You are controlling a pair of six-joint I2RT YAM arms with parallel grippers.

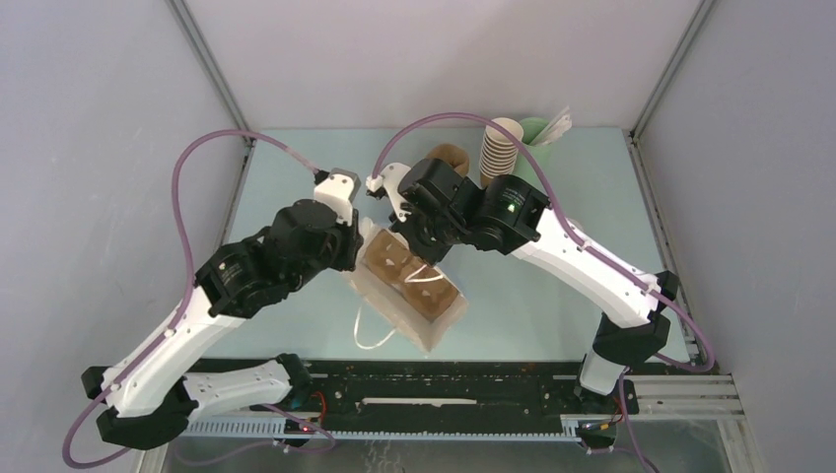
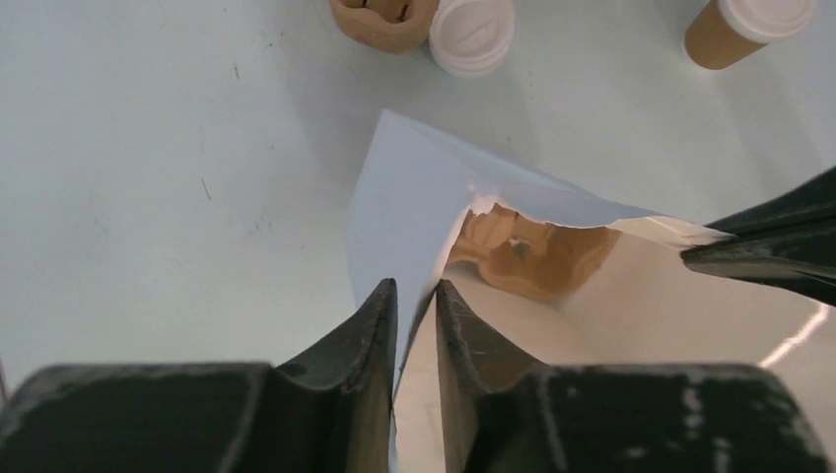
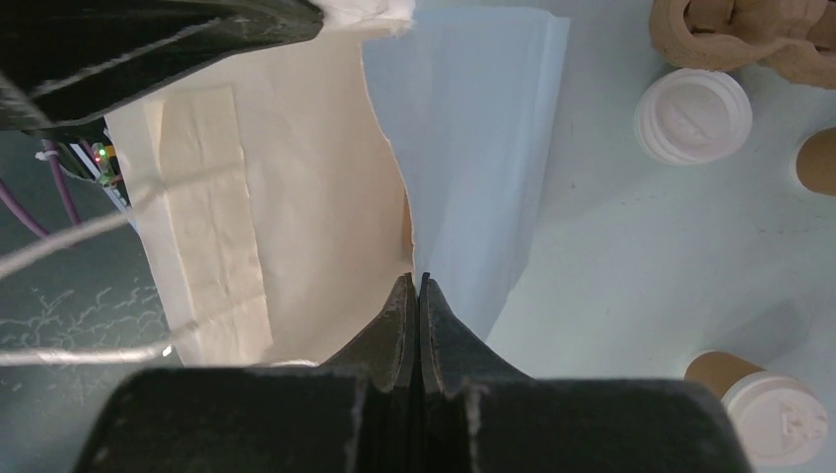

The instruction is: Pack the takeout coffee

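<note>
The right end effector (image 3: 415,286) is pinching the rim of the paper bag (image 3: 463,148), its fingers pressed fully together on the paper. The left end effector (image 2: 414,296) is straddling the rim across the mouth with only a narrow slit between its fingers, and I cannot tell whether that pinch is firm. The step in hand, by my reading, is closing the left fingers on the rim of the loaded bag. The cup carrier (image 2: 537,256) is already sitting inside the bag. The takeout coffee (image 3: 769,414) is standing lidded and upright on the table (image 2: 148,148), outside the bag and well apart from it, near the stack of white lids (image 3: 693,115). To do this well, the left fingers should be seating squarely on a single wall of paper before any pull is starting, since a slipping grip would be letting the mouth fold shut. The two arms should be moving gently and level. The rim is looking ragged above the carrier, so a hard tug is risking a tear, or lifting the bag and tipping the carrier.
</note>
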